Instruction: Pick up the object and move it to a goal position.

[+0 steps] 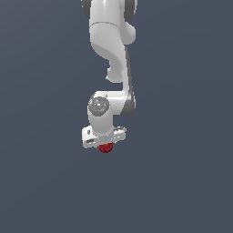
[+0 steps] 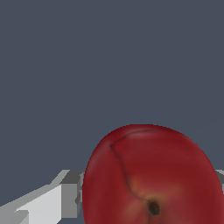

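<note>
1. Exterior view: the white arm (image 1: 111, 54) hangs down the middle of the frame over a plain dark grey ground (image 1: 41, 182). The gripper (image 1: 105, 144) sits at its lower end, and the object (image 1: 106, 148), a small dark-red ball, peeks out directly under the gripper body. Only its lower part shows; the rest is hidden behind the hand. No goal marker is visible.

2. Exterior view, contact: cannot tell whether the object rests on the ground or is lifted; no shadow or gap can be read.

3. Wrist view: the object (image 2: 151, 175) fills much of the frame, glossy red with a dark stem dimple and a faint crease running toward it. One grey-white finger (image 2: 65, 192) lies beside it on one flank; a sliver of the other finger (image 2: 220, 176) shows on the opposite flank. So the object is between the fingers.

4. Claw state: fingers bracket the ball closely, but whether they press on it or stand just clear cannot be told.

5. Handling judgement: looks rigid, smooth, probably light; the rounded glossy skin may slip. Best hold is across the widest girth, pads on opposite flanks, away from the dimple.
</note>
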